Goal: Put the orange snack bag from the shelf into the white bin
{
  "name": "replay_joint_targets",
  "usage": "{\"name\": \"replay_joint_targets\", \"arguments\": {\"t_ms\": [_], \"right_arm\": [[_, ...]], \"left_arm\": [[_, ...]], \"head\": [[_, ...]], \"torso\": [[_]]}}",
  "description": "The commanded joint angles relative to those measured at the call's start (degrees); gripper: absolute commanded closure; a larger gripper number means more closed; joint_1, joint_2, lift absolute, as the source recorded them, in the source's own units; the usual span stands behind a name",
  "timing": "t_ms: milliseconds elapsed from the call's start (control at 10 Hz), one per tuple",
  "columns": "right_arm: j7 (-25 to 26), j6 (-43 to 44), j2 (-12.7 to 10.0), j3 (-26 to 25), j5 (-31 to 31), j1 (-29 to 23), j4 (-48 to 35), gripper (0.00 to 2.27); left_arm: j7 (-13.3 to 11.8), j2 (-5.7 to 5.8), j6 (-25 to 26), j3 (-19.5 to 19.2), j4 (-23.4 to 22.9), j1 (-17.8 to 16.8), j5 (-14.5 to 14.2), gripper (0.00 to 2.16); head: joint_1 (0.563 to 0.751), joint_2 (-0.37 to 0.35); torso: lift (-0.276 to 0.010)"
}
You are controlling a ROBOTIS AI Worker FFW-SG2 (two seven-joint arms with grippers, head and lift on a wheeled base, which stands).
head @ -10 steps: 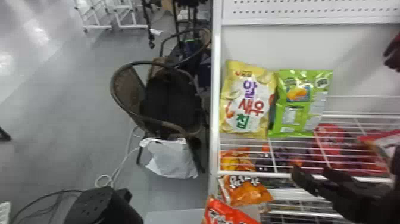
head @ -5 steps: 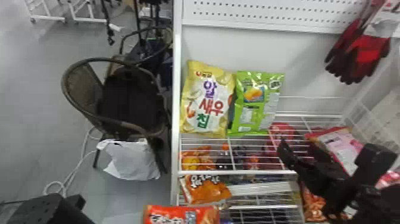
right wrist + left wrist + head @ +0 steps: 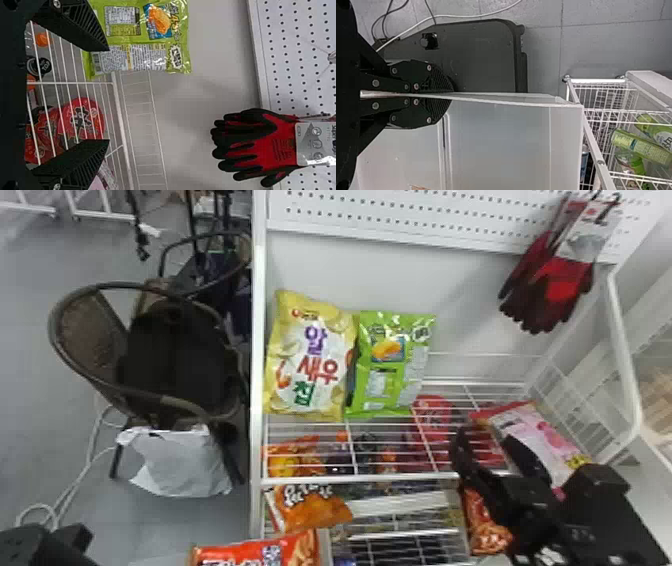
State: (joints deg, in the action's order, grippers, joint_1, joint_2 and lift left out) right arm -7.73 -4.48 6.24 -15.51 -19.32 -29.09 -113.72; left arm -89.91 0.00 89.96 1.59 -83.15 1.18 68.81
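Over shelf edge (image 3: 380, 478), right fingers (image 3: 462, 452) wide apart.

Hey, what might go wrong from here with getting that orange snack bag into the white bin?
The right gripper, jaws open, is by the upper wire shelf, so it might snag the wires on its way down to the orange snack bag.
A red-orange bag lies close by it and might get dragged along or picked instead.
The left gripper pinches the thin wall of the white bin; a tug could tip it.
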Motion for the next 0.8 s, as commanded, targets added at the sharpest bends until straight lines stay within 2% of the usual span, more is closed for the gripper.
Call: {"name": "replay_joint_targets", "arguments": {"t_ms": [0,700], "right_arm": [[0.0,1.9,-0.1,-0.4,0.2,-1.1,0.6,0.06],[0.0,2.9,-0.6,-1.3,-0.6,-2.0,2.4,0.07]], "left_arm": [[-0.7,-0.15,0.1,0.2,-0.1,0.0,0.4,2.14],[-0.7,-0.15,0.1,0.4,-0.3,0.0,1.3,2.14]], "head": [[0.695,-0.223],[0.695,-0.256]], "torso": [[0.001],[0.001]]}}
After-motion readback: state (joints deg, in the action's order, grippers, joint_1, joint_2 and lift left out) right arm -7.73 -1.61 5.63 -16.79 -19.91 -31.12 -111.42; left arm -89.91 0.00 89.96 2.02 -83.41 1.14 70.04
